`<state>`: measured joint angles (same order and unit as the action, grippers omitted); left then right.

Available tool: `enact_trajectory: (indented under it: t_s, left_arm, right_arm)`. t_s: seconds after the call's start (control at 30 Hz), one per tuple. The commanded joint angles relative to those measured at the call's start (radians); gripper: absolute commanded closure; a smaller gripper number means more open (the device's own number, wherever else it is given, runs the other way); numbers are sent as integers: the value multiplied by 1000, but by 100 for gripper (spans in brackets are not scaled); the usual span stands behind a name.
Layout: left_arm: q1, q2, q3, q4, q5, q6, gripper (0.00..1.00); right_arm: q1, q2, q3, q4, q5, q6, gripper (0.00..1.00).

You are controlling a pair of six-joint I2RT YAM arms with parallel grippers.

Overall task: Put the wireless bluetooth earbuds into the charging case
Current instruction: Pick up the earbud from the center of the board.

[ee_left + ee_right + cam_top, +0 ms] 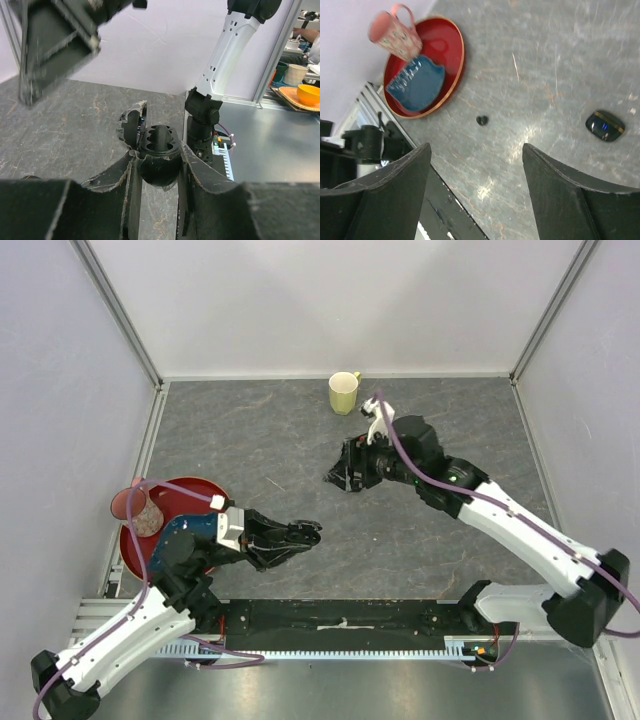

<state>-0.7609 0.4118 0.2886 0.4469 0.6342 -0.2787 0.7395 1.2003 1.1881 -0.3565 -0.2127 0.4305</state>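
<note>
Left arm is raised, reaching from the lower left toward frame centre in the top view, wrist roughly level. Left gripper [159, 161] is clamped on the charging case [159, 146], one finger on each side of the base. Lid is hinged open to the left, two wells face up, too dark to tell what's in them.

Right arm stretches from lower right to centre, wrist raised, camera looking down. Right gripper [476, 150] has fingers spread wide, holding and touching nothing.

One earbud [482, 120] lies loose on the table, mid-frame in the right wrist view, between the red plate [442, 45] upper left and a closed second case [605, 126] at right. Other buds can't be made out. In the left wrist view the right gripper is just a blur, upper left.
</note>
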Motion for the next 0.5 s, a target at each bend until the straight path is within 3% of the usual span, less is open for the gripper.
enact_trajectory:
  t_s: [0.0, 0.47]
  left_arm:
    - [-3, -25, 27, -8, -39, 10, 98]
    - [-5, -74, 121, -93, -64, 38, 98]
  right_arm:
    - [1, 76, -54, 48, -33, 45, 20]
    - [30, 493, -147, 378, -142, 312, 29]
